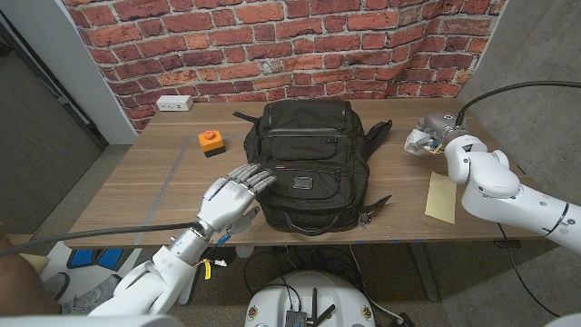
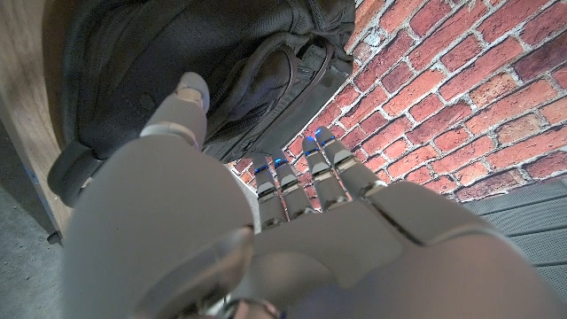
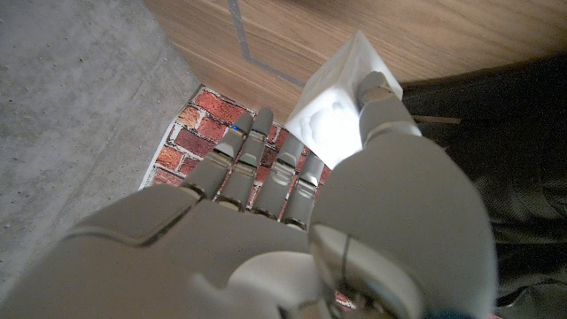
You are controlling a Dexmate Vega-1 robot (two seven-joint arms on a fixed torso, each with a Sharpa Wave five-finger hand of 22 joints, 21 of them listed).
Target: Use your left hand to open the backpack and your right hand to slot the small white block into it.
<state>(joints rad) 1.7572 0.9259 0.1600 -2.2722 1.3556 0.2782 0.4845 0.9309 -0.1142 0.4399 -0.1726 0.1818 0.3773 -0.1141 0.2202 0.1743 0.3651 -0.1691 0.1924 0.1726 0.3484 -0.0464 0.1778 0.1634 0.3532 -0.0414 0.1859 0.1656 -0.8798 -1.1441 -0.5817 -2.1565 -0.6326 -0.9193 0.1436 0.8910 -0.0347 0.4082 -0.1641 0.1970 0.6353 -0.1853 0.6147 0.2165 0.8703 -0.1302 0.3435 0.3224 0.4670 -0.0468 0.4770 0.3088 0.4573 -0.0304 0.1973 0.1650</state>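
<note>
My left robot hand (image 1: 234, 195) sits at the backpack's (image 1: 309, 163) eight-o'clock corner, fingers (image 1: 257, 175) spread and stretched over the near left edge of the black fabric, grasping nothing; from my left wrist view the fingertips (image 2: 319, 142) reach out past the bag's (image 2: 177, 53) dark front panel and zip seams without closing on any of it. The backpack lies flat in the middle of the table (image 1: 154, 182), top handle pointing to six o'clock toward the table's near edge. My right robot hand (image 1: 438, 133) is out at the bag's three o'clock, just past a strap, and it grasps the small white block (image 1: 420, 142); my right wrist view shows the block (image 3: 341, 111) pinched between thumb and fingers above the wood. A yellow note (image 1: 441, 197) lies at five o'clock from that hand, an orange button box (image 1: 211, 142) sits at the backpack's nine o'clock, and a white power strip (image 1: 173, 104) rests near the wall.
</note>
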